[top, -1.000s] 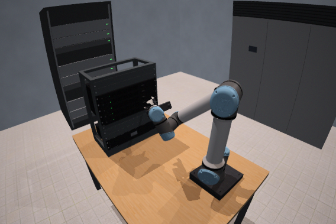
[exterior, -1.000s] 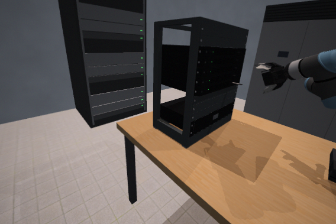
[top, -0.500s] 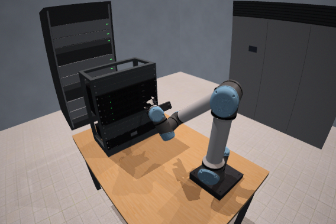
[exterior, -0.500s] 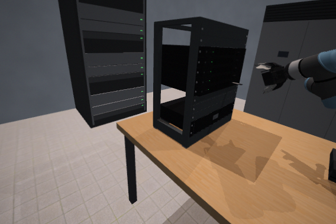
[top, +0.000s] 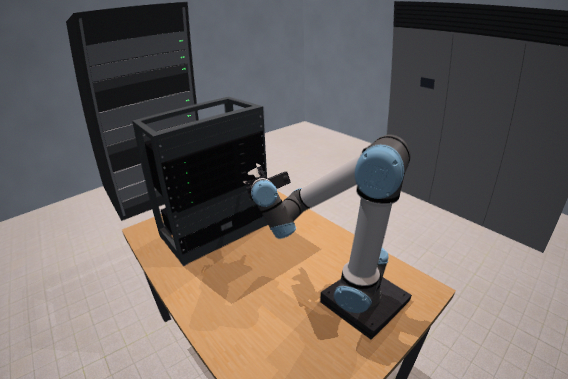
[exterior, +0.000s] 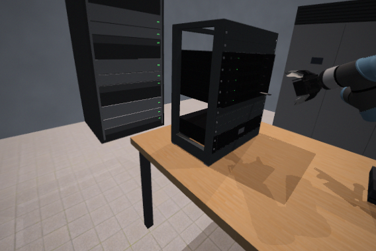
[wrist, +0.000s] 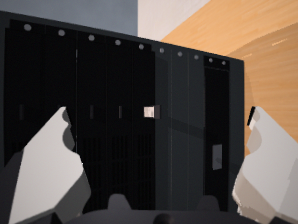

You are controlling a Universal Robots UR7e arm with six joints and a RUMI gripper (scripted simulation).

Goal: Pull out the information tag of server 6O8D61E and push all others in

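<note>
The small black rack [top: 147, 153] [exterior: 210, 101] [wrist: 172, 90] stands on the far left part of the wooden table [top: 250, 318] [exterior: 265, 210]. It holds several dark servers with green lights. One information tag [exterior: 265, 93] [wrist: 150, 112] sticks out of a server front near the rack's right edge. I see no other tag sticking out, and the print on top of the tag cannot be read. My gripper [top: 257, 171] [exterior: 294, 88] [wrist: 158, 108] is open and empty. It faces the rack front a short way off, in line with the protruding tag and apart from it.
A tall server cabinet [top: 135, 83] [exterior: 116, 51] stands on the floor behind the table. A grey cabinet wall [top: 475, 118] [exterior: 331, 51] is at the right. The arm's base [top: 365, 300] sits on the table's near right part.
</note>
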